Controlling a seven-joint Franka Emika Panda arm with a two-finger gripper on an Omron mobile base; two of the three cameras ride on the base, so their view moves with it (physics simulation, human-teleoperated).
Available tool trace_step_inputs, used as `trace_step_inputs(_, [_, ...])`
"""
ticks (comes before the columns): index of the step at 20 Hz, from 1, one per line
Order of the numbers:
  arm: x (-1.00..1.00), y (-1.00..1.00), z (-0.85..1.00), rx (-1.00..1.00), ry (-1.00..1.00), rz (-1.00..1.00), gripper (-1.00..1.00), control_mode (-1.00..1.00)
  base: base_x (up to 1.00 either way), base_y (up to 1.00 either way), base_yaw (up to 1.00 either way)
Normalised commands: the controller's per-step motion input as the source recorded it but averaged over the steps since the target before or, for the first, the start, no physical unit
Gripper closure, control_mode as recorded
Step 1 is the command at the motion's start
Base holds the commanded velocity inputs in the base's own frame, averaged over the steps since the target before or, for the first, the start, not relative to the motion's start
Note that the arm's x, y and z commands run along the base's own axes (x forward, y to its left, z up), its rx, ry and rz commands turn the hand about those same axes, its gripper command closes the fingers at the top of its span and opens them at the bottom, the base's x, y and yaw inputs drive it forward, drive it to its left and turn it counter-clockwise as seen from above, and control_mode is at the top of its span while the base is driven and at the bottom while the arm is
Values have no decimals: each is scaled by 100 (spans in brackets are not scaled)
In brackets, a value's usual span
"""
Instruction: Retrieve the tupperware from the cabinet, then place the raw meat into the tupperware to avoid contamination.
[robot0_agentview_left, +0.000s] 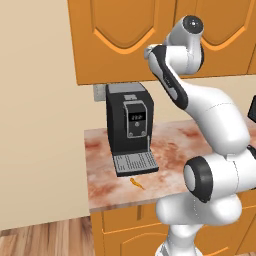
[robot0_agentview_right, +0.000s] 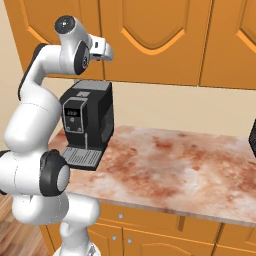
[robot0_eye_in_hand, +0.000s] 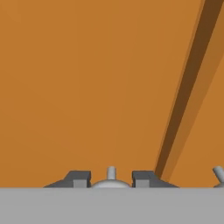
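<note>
1. Tool (robot0_eye_in_hand: 111, 179) sat right up against the cabinet (robot0_eye_in_hand: 87, 87) door face. In the hand view a small silver knob (robot0_eye_in_hand: 111, 173) stood dead centre between the two dark fingertips (robot0_eye_in_hand: 78, 178), its stem pointing straight out of the door toward the tool.
2. Tool state: jaws narrowed round the knob, a sliver of gap each side; whether the pads truly touched it, cannot tell.
3. The relation that counts: knob lay directly ahead, on the tool's own axis, so the coming pull should run straight back from the door (my reading, not a thing seen).
4. A dark door seam (robot0_eye_in_hand: 183, 87) ran slantwise just beside the knob, w/ a second knob (robot0_eye_in_hand: 218, 175) past it, so the hand was rolled relative to the doors.
5. Right base view: the hand reached up to the lower edge of the cabinet above the coffee machine (robot0_agentview_right: 87, 120).
6. Raw meat (robot0_agentview_left: 136, 183) lay on the counter (robot0_agentview_left: 170, 145) just in front of the machine's drip tray, well below the tool.
7. Doors shut, tupperware unseen; task barely begun, I'd judge.
</note>
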Motion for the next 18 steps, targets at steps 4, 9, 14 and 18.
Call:
trace_step_inputs(4, [-12, 18, -1, 0, 0, 3, 100, -100, 0, 0, 0])
trace_step_inputs(9, [-52, 33, 0, 0, -1, -4, 100, -100, 0, 0, 0])
trace_step_inputs(14, [-64, 45, 0, -1, 0, -11, 100, -100, 0, 0, 0])
trace_step_inputs(18, [-71, 47, 2, -3, 1, -9, 100, -100, 0, 0, 0])
